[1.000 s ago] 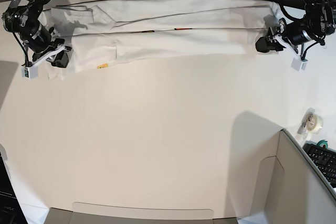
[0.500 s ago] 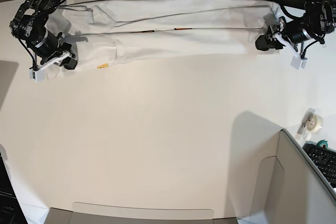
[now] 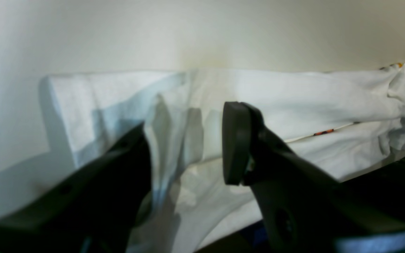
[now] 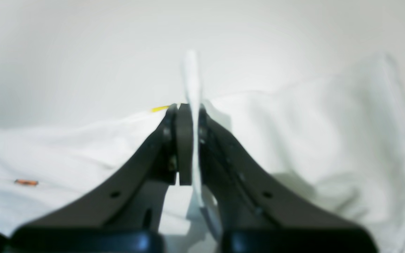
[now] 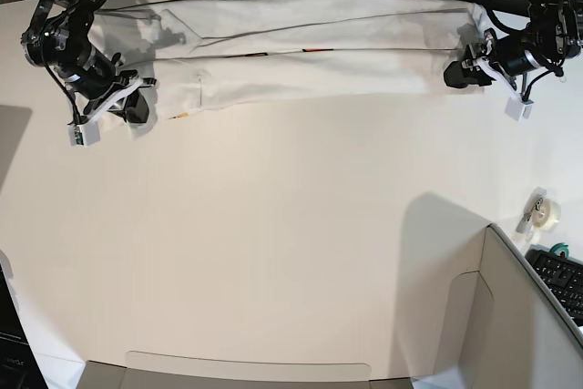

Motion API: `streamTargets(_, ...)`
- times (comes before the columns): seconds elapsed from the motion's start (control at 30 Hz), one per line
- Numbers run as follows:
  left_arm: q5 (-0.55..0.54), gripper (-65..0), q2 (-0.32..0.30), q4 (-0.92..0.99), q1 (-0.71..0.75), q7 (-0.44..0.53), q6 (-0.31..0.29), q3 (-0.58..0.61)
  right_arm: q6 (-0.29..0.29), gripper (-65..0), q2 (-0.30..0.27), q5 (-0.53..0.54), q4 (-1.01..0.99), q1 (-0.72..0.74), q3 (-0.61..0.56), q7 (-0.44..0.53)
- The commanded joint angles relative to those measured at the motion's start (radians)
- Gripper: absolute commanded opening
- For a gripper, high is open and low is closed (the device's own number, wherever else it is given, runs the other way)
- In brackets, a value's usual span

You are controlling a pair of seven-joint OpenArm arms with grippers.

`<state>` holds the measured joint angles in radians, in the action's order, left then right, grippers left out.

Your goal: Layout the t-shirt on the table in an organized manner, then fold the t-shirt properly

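The white t-shirt [image 5: 301, 56] lies folded into a long narrow strip along the far side of the table [image 5: 291, 243]. At the strip's left end in the base view, my right gripper [image 5: 137, 111] is shut on a thin fold of the cloth. In the right wrist view that fold [image 4: 192, 80] sticks up between the closed fingers of the right gripper [image 4: 187, 112]. At the strip's other end, my left gripper [image 5: 453, 75] is low over the shirt. Its jaws [image 3: 188, 140] stand open in the left wrist view, with a ridge of t-shirt [image 3: 294, 98] cloth rising between them.
A grey cardboard box [image 5: 510, 316] stands at the near right, and a cardboard flap [image 5: 246, 373] lies along the front edge. A tape roll [image 5: 545, 213] and a black keyboard [image 5: 560, 280] sit at the right edge.
My right gripper has slid inward along the shirt's end and closed on the cloth. The left gripper has hardly moved.
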<state>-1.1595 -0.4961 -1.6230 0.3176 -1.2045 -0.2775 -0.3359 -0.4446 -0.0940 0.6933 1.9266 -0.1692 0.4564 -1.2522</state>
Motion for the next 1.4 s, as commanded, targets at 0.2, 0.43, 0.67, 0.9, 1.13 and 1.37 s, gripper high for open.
streamTargets(0.2,-0.015,-44.3,-0.019,-0.012,-0.008,0.01,-0.001,-0.01,-0.004,-65.0,-0.099,0.019,0.093,-0.135,-0.16,0.015)
streamTargets(0.43,-0.015,-44.3,-0.017,-0.012,-0.008,0.012,-0.001,-0.01,-0.004,-65.0,-0.229,0.019,0.093,-0.258,-0.279,0.019)
streamTargets(0.67,-0.015,-44.3,0.003,-0.012,-0.01,0.012,-0.001,-0.01,-0.004,-65.0,-0.267,0.013,0.09,-0.275,-0.276,0.019)
streamTargets(0.9,-0.015,-44.3,0.003,-0.012,-0.011,0.012,-0.001,-0.018,-0.003,-44.2,-0.275,0.013,0.09,-0.27,-0.264,0.019)
streamTargets(1.13,-0.02,-41.2,-0.002,-0.012,-0.013,0.015,-0.001,-0.047,-0.013,-30.3,-0.207,0.038,0.092,-0.264,-0.077,0.022)
streamTargets(1.37,-0.023,-38.8,0.004,-0.012,-0.01,0.01,-0.002,-0.207,-0.013,-30.1,-0.131,0.171,0.092,-0.229,0.074,0.018)
